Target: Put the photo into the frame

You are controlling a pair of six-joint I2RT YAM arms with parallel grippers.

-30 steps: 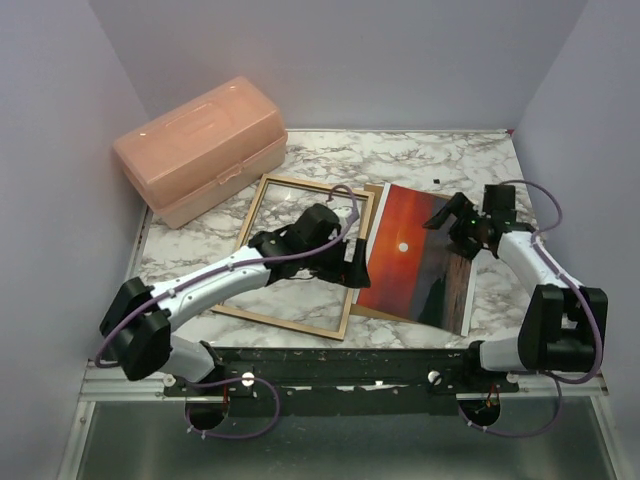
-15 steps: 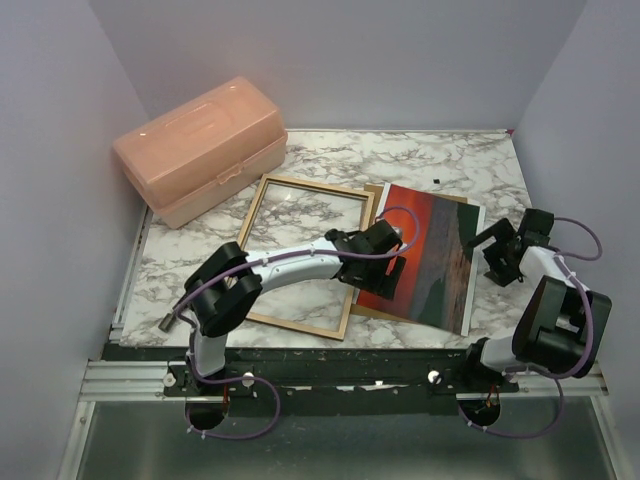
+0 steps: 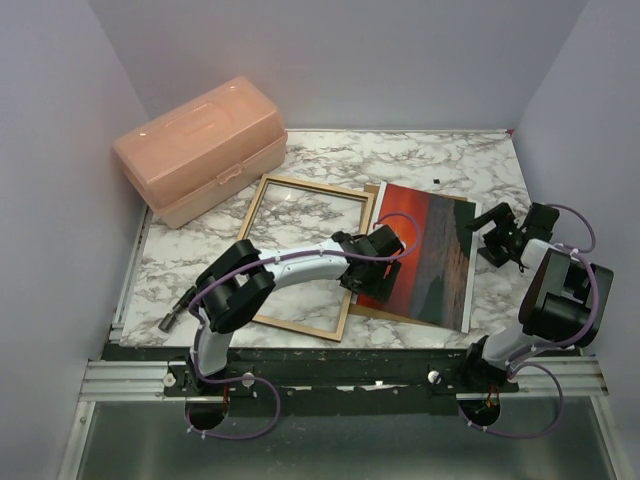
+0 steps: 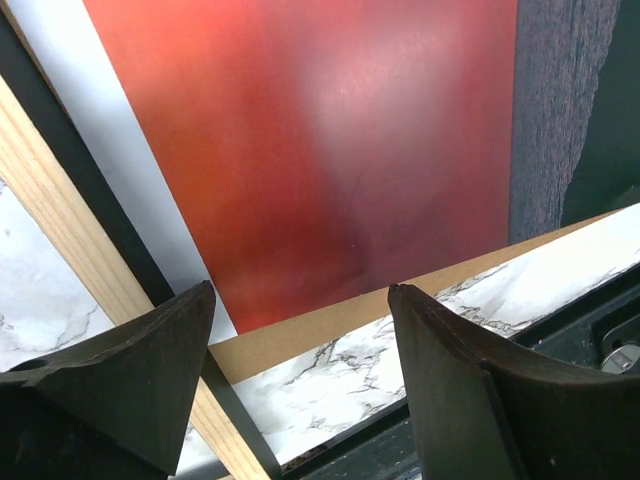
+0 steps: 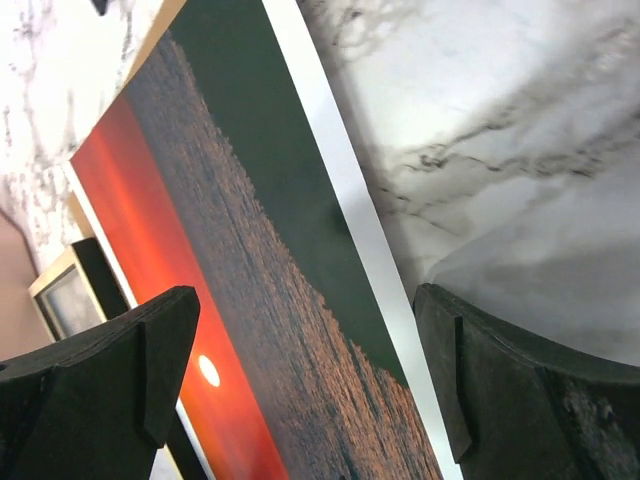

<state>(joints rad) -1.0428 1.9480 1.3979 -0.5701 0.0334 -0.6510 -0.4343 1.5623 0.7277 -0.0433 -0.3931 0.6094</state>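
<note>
Marble tabletop [image 3: 440, 155]: one photo [image 3: 440, 265], one frame [image 3: 310, 185]

Soft, even light fell from overhead on my white, grey-veined marble tabletop [image 3: 440, 160], leaving only faint shadows under my arms. Below my left wrist a milky sheen washed over the glossy red-orange sunset print [image 4: 330, 150]. My right wrist saw a blurred grey shadow on the marble, and its black fingers [image 5: 95, 390] looked dark and featureless.
</note>
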